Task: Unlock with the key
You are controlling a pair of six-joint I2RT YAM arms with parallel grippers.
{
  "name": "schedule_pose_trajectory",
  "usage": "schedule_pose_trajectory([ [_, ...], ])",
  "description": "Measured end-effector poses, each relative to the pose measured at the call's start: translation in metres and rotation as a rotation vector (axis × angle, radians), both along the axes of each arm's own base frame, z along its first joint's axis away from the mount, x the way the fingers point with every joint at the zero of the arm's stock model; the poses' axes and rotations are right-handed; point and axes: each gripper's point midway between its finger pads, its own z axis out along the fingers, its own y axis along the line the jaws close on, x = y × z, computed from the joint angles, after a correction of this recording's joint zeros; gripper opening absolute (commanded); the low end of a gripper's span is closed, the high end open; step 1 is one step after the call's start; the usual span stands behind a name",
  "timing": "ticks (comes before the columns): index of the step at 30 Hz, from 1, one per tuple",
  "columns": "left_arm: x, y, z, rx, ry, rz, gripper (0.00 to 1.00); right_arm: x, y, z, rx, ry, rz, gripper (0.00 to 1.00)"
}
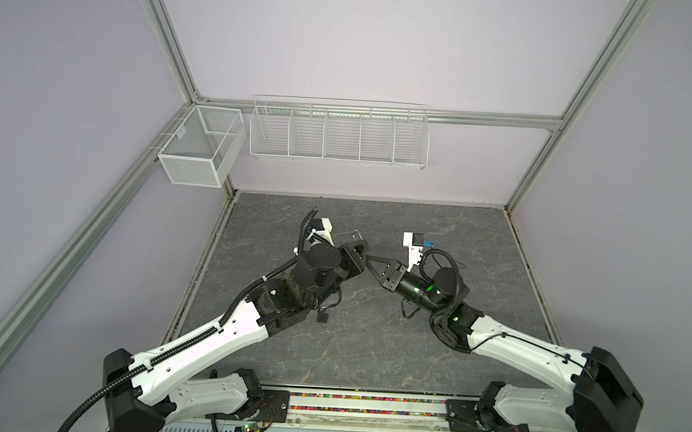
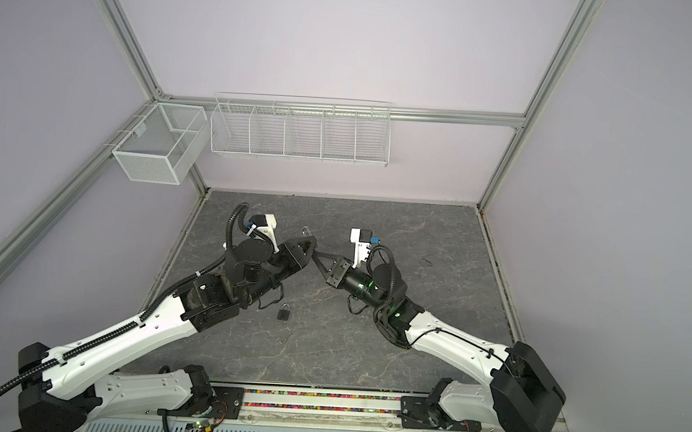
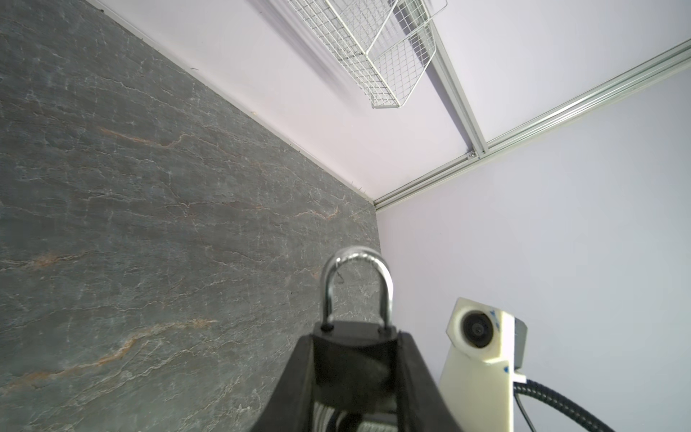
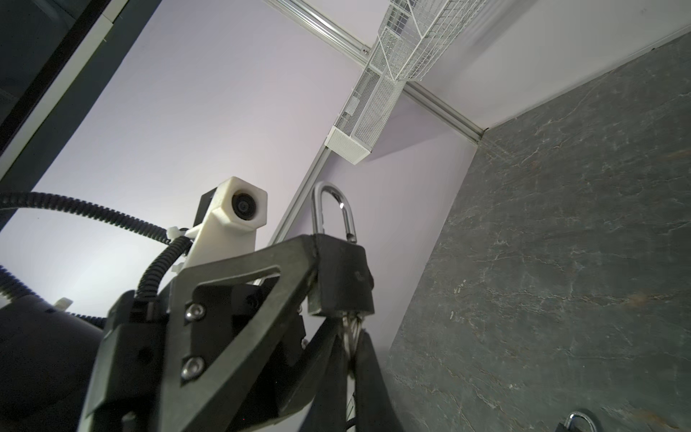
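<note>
My left gripper (image 3: 355, 336) is shut on a black padlock (image 3: 355, 351) and holds it above the table. The padlock's silver shackle (image 3: 357, 262) sticks out past the fingertips. In both top views the shackle (image 1: 357, 235) (image 2: 306, 232) shows just beyond the left gripper (image 1: 357, 251) (image 2: 308, 247). My right gripper (image 4: 349, 336) is shut on a silver key (image 4: 351, 325). The key's tip runs into the underside of the padlock (image 4: 344, 276). The two grippers meet tip to tip near mid-table, where the right gripper (image 1: 371, 259) (image 2: 319, 255) points at the left one.
A second black padlock (image 2: 284, 312) (image 4: 577, 422) lies on the grey stone-pattern table (image 1: 409, 355) near the left forearm. On the back wall hangs a wire rack (image 1: 339, 133), and on the left wall a mesh basket (image 1: 199, 148). A small dark wire loop (image 2: 426, 260) lies right of the right wrist.
</note>
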Motion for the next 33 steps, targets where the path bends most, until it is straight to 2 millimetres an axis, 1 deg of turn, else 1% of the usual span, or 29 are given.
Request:
schedule_pose_trajectory([
  [4, 0.001, 0.0, 0.003, -0.012, -0.01, -0.002, 0.0, 0.0, 0.0, 0.003, 0.019, 0.005, 0.001, 0.06],
  [7, 0.001, 0.0, 0.003, -0.01, -0.011, -0.005, 0.0, 0.0, 0.0, 0.002, 0.014, 0.008, 0.001, 0.06],
  [11, 0.0, 0.0, -0.004, 0.024, -0.003, -0.012, 0.0, 0.0, -0.001, -0.006, -0.031, 0.005, -0.005, 0.06],
  [14, -0.001, -0.001, -0.01, 0.061, 0.009, -0.025, 0.0, -0.002, -0.001, -0.013, -0.086, -0.003, -0.012, 0.09],
  [18, -0.004, 0.001, -0.016, 0.117, 0.029, -0.034, 0.0, -0.006, 0.001, -0.02, -0.163, -0.03, -0.012, 0.19],
  [20, -0.004, 0.0, -0.017, 0.138, 0.032, -0.04, 0.0, -0.01, 0.001, -0.022, -0.199, -0.049, -0.013, 0.26],
  [22, -0.004, 0.0, -0.019, 0.157, 0.035, -0.041, 0.0, -0.014, -0.001, -0.024, -0.231, -0.063, -0.013, 0.3],
  [24, -0.005, 0.003, -0.024, 0.181, 0.041, -0.037, 0.0, -0.017, -0.003, -0.027, -0.264, -0.077, -0.02, 0.36],
  [26, -0.004, 0.005, -0.027, 0.203, 0.044, -0.028, 0.0, -0.018, -0.007, -0.03, -0.296, -0.085, -0.031, 0.37],
  [27, -0.004, 0.007, -0.029, 0.215, 0.045, -0.024, 0.0, -0.019, -0.01, -0.031, -0.313, -0.088, -0.037, 0.39],
  [29, -0.004, 0.01, -0.033, 0.245, 0.048, -0.017, 0.0, -0.021, -0.016, -0.033, -0.349, -0.1, -0.049, 0.5],
  [31, -0.004, 0.014, -0.039, 0.287, 0.049, -0.016, 0.0, -0.024, -0.024, -0.035, -0.393, -0.108, -0.065, 0.62],
  [33, -0.005, 0.016, -0.043, 0.333, 0.039, -0.027, 0.0, -0.026, -0.032, -0.035, -0.441, -0.118, -0.078, 0.71],
])
